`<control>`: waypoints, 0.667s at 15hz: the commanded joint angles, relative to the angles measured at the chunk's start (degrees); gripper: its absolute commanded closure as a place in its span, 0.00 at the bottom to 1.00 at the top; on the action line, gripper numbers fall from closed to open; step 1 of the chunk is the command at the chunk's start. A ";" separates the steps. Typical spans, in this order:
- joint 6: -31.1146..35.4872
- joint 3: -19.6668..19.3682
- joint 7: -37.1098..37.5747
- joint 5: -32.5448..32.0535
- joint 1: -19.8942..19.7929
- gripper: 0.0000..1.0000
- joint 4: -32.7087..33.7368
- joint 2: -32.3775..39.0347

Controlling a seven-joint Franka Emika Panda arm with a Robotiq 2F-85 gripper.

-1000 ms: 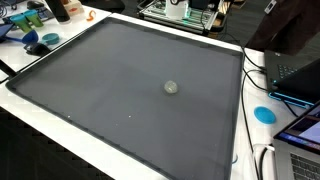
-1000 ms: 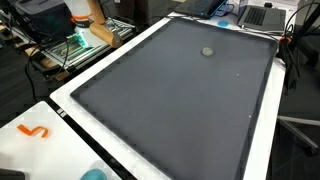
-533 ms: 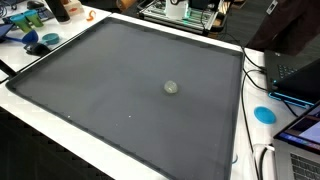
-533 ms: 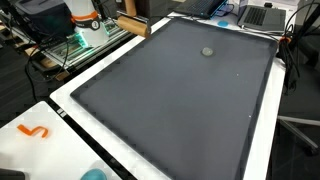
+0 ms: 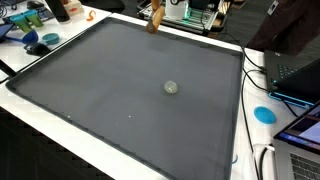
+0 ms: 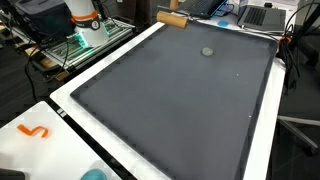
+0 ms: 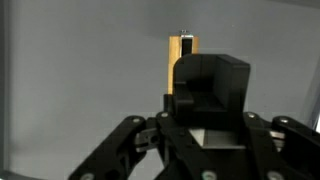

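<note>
A tan wooden block (image 5: 155,18) hangs over the far edge of the large dark mat (image 5: 110,80); it also shows as the wooden block (image 6: 173,19) by the corner of the mat (image 6: 170,100). In the wrist view my gripper (image 7: 205,78) is shut on the wooden block (image 7: 181,50), whose end sticks out beyond the black fingers (image 7: 212,85). In both exterior views the arm is almost wholly out of frame. A small grey round object (image 5: 171,87) lies alone near the mat's middle, well away from the block, and appears as the grey object (image 6: 207,51) there too.
A white table rim (image 5: 150,160) frames the mat. A blue disc (image 5: 264,114) and laptops (image 5: 300,75) with cables sit on one side. An orange squiggle (image 6: 34,131) and a blue disc (image 6: 92,174) lie at a corner. Lab equipment (image 6: 80,35) stands beyond the edge.
The wooden block has travelled along the table's side and now hangs at the mat's far edge, newly in view in one exterior view. The grey object has not moved.
</note>
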 commanded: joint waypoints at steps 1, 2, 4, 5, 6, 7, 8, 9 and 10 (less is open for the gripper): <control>-2.32 2.29 2.57 -0.37 2.66 0.77 8.65 8.15; -2.04 2.83 2.60 -0.48 3.43 0.77 10.21 9.93; -1.06 3.73 2.08 -1.06 4.93 0.77 12.72 12.91; -0.57 4.09 1.43 -1.22 5.59 0.77 13.69 14.02; 0.32 4.46 0.86 -1.79 6.33 0.77 14.28 14.89; 1.16 4.74 1.16 -2.55 7.09 0.77 14.83 15.68; 2.57 5.01 1.25 -3.15 7.80 0.77 15.06 16.27; 3.75 5.23 1.43 -4.08 8.52 0.77 15.31 16.80; 4.62 5.45 1.70 -5.06 9.30 0.77 15.49 17.34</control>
